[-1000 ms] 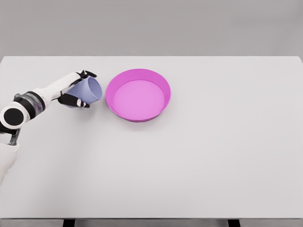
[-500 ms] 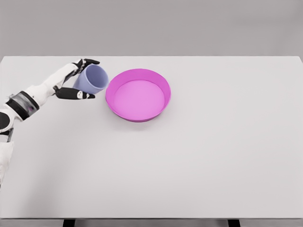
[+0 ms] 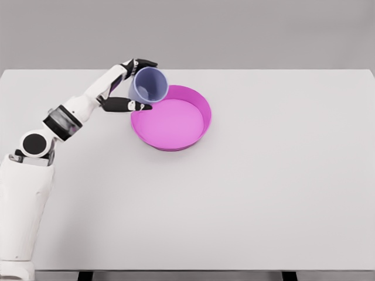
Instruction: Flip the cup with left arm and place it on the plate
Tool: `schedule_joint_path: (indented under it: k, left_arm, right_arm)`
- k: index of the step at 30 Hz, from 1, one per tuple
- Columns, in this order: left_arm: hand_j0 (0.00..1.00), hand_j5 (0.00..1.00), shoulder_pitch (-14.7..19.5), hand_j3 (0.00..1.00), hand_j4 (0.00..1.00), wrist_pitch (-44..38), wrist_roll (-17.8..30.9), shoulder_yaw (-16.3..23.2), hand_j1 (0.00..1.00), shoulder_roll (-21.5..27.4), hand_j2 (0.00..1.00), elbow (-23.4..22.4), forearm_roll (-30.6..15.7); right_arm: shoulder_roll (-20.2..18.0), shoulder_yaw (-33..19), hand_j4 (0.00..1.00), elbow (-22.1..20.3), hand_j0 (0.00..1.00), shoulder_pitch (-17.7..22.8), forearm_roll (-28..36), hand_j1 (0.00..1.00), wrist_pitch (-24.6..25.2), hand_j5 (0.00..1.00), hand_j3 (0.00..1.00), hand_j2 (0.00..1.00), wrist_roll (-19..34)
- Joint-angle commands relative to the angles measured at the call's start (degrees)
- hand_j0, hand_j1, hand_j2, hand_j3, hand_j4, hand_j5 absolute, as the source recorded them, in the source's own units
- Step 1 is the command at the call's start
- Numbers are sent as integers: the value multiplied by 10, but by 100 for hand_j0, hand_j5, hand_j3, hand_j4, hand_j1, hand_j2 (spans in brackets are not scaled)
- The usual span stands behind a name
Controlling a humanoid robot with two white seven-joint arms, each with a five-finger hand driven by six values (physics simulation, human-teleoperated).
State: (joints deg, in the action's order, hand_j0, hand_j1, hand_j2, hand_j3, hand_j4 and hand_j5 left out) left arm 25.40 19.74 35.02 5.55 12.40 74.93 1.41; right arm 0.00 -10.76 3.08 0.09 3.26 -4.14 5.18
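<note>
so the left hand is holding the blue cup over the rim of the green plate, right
Not quite: the plate is pink, not green. The head view shows the left hand holding the blue cup over the upper left rim of that pink plate, as you said.

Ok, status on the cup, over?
Left robot hand shut on cup, cup over plate's left rim, mouth toward camera. Not set down. Nothing in the way.
</note>
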Motion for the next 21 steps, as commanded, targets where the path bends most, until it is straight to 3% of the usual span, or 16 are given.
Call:
schedule_joint_path:
  k: [1, 4, 11, 14, 17, 21]
  left_arm:
    - [74, 74, 0, 74, 74, 3, 0, 4, 74, -11, 74, -19, -6]
    - [74, 74, 11, 74, 74, 4, 0, 31, 74, -21, 74, -41, -4]
    - [73, 73, 18, 73, 73, 40, 0, 32, 73, -36, 73, -87, -10]
    - [73, 73, 18, 73, 73, 41, 0, 32, 73, -47, 73, -100, -36]
    - [73, 73, 20, 73, 73, 69, 0, 32, 73, -55, 73, -147, -40]
    - [73, 73, 25, 73, 73, 74, 0, 35, 73, -63, 73, -173, -41]
  right_arm:
    - [0, 0, 100, 0, 100, 0, 1, 100, 0, 100, 100, 100, 0]
    - [0, 0, 100, 0, 100, 0, 0, 100, 0, 100, 100, 100, 0]
    - [0, 0, 100, 0, 100, 0, 0, 100, 0, 100, 100, 100, 0]
    - [0, 0, 100, 0, 100, 0, 0, 100, 0, 100, 100, 100, 0]
    - [0, 0, 100, 0, 100, 0, 0, 100, 0, 100, 100, 100, 0]
    - [0, 0, 100, 1, 100, 0, 0, 100, 0, 100, 100, 100, 0]
